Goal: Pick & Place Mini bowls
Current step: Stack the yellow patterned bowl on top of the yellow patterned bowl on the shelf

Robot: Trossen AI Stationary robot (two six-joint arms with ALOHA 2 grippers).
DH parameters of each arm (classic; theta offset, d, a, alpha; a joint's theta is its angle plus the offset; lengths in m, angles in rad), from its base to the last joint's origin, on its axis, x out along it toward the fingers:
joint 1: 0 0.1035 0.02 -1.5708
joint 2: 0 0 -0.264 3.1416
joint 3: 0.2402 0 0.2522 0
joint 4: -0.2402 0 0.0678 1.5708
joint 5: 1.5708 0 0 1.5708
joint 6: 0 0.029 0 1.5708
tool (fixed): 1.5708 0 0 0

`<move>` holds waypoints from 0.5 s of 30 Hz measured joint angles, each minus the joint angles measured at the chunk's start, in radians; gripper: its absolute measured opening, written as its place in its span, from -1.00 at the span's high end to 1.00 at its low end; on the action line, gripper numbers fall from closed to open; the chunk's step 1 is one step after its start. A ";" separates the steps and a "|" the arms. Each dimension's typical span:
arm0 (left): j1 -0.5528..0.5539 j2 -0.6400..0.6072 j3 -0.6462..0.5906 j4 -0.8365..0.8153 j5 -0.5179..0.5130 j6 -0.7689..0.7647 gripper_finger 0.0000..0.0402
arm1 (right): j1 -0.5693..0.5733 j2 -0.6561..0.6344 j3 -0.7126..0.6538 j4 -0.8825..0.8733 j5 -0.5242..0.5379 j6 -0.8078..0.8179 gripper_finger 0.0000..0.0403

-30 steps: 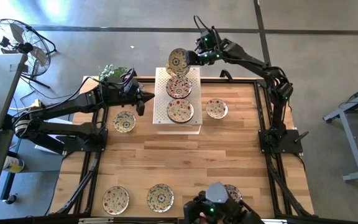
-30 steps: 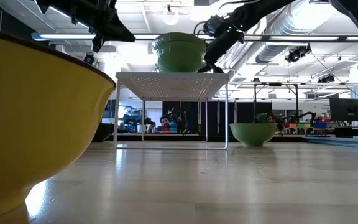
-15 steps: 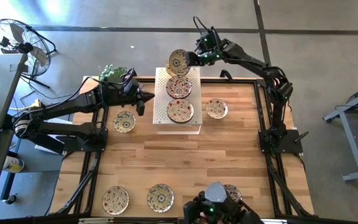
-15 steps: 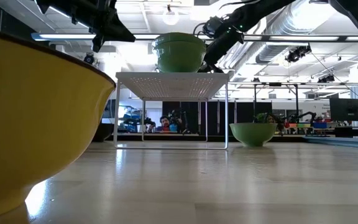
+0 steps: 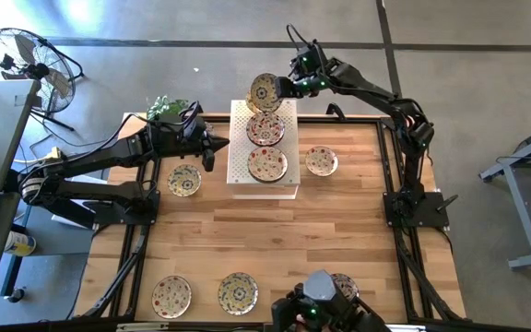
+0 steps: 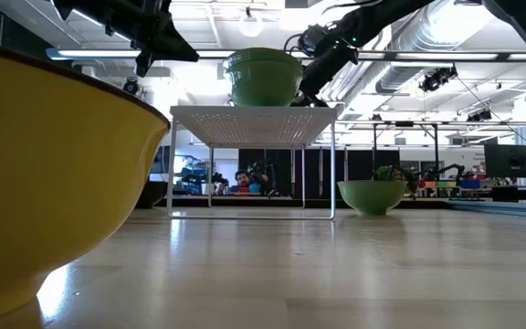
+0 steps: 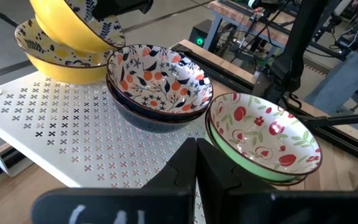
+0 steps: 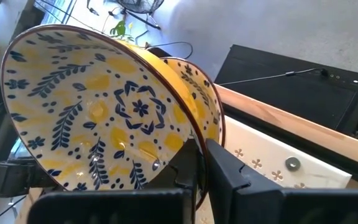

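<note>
Yellow bowl (image 8: 104, 118) pinched in right gripper (image 8: 201, 152); left gripper (image 7: 196, 163) closed, empty.

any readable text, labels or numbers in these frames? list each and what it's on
None readable.
Left gripper: faint white marks on the housing at the frame's near edge, too blurred to read.
Mini bowls, white perforated rack, right gripper: patterns and cut-outs only, no lettering.
Room behind in the low view: too small to tell.

My right gripper (image 5: 282, 88) holds a tilted bowl (image 5: 265, 89) over the rack's (image 5: 238, 171) far end; my left gripper (image 5: 219, 145) hovers beside the rack.
</note>
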 joint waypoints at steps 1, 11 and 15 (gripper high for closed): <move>0.000 0.000 0.000 0.000 0.000 0.000 0.99 | 0.000 0.000 0.000 0.000 0.005 0.000 0.93; 0.000 0.000 0.000 0.000 0.000 0.000 0.99 | 0.000 0.000 0.000 -0.003 0.006 -0.006 0.82; 0.000 0.000 0.000 0.000 0.000 0.000 0.99 | 0.000 0.000 0.000 -0.003 0.004 -0.008 0.82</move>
